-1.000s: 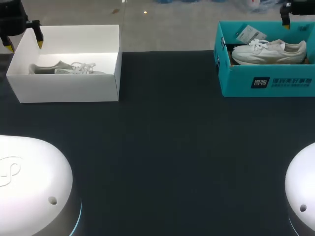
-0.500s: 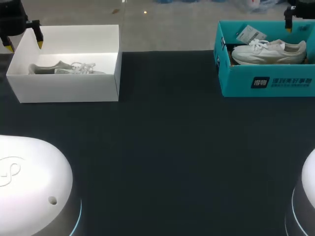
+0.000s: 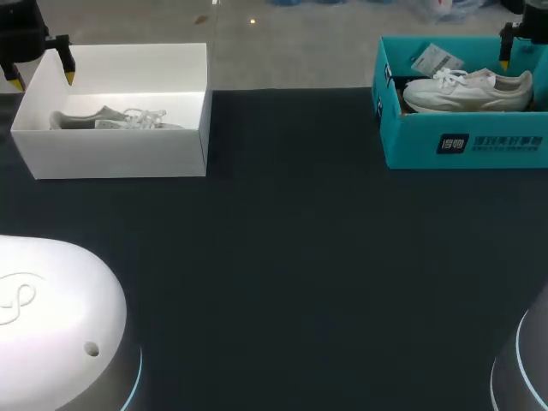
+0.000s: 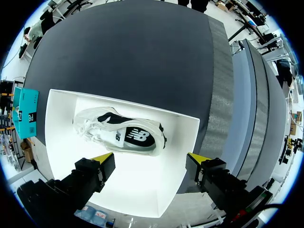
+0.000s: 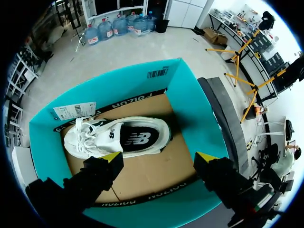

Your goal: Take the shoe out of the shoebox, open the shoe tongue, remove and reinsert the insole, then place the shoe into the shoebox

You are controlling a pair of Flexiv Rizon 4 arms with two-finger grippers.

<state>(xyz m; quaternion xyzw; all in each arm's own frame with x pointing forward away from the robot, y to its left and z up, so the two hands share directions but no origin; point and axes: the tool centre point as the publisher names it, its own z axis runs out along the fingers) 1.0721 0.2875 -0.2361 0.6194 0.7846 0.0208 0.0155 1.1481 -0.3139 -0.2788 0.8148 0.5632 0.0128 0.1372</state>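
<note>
Head view: on the dark table [image 3: 291, 257], a white cardboard shoebox [image 3: 171, 154] at far left holds a white lace-up sneaker [image 3: 116, 118], with the left gripper [image 3: 43, 79] above its far corner. A teal cardboard shoebox [image 3: 411, 141] at far right holds a second white sneaker [image 3: 467, 90].

Left wrist view: the left gripper's fingers are spread wide and empty, the sneaker just ahead, untouched.

Right wrist view: the right gripper [image 5: 159, 157] is also spread wide, the second white sneaker just ahead of its tips.
</note>
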